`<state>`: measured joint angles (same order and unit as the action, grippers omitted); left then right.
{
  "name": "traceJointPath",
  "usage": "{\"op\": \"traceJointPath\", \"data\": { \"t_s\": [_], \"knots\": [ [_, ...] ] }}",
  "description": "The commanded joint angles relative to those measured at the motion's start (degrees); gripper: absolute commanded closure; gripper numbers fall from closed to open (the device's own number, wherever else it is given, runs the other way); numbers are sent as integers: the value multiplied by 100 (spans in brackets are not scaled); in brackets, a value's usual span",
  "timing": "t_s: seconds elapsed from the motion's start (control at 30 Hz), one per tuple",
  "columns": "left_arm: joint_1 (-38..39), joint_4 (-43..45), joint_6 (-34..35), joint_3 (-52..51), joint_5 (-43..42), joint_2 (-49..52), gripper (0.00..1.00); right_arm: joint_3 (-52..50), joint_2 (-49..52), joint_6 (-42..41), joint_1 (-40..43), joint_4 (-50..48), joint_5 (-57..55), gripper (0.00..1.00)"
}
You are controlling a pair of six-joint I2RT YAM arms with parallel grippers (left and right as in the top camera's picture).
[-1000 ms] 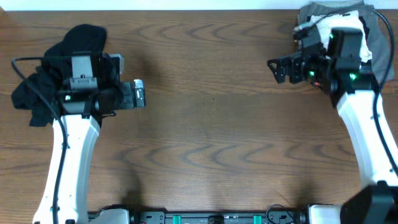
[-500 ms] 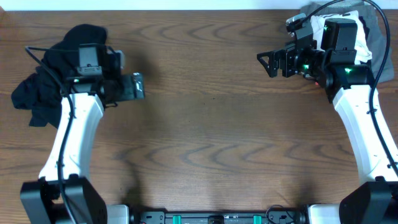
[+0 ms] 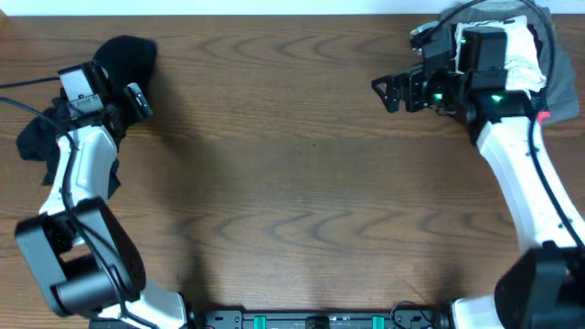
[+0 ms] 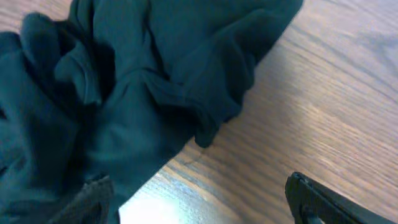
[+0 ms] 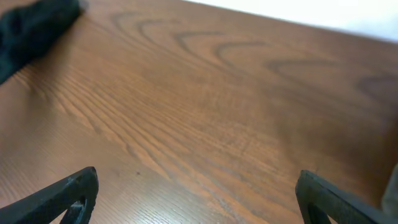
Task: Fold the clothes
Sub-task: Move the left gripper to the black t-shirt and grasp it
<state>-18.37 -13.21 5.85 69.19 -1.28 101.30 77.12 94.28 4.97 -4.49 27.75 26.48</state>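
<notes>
The clothes, a crumpled black T-shirt (image 3: 123, 53), lie heaped at the table's far left and spill down toward the left edge. In the left wrist view the T-shirt (image 4: 124, 93) fills the upper left. My left gripper (image 3: 135, 99) hovers at the heap's right rim. The left gripper (image 4: 199, 208) is open; one finger (image 4: 90, 200) is over the fabric edge, the other (image 4: 314, 202) over bare wood, with nothing between them. My right gripper (image 3: 388, 91) hangs open over bare wood at the back right. In the right wrist view the right gripper (image 5: 199, 199) holds nothing, and the T-shirt (image 5: 31, 25) shows far off.
A stack of folded white and grey garments (image 3: 541, 37) sits at the back right corner, behind the right arm. The wooden table (image 3: 302, 201) stretches between the two arms. The left arm's cable (image 3: 27, 110) loops over the shirt.
My left arm has swung from pointing right across the table back toward the shirt heap at the left, its jaws narrowing slightly. The right gripper has drifted a little left.
</notes>
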Motion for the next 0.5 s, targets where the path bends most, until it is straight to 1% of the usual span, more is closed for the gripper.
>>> {"op": "traceJointPath", "data": {
  "t_s": [0.0,0.17,0.27,0.47],
  "knots": [
    [-4,50,-17,96,446,92,13,109,264,-68,-81,-11,-120,1],
    [-33,-341,28,299,951,-170,13,109,546,-74,-85,-55,-107,1],
    [-111,-470,50,372,1211,-402,13,109,592,-243,-85,-142,-96,1],
    [-485,-518,74,369,1231,-509,13,109,592,-407,-157,-393,-98,1]
  ]
}}
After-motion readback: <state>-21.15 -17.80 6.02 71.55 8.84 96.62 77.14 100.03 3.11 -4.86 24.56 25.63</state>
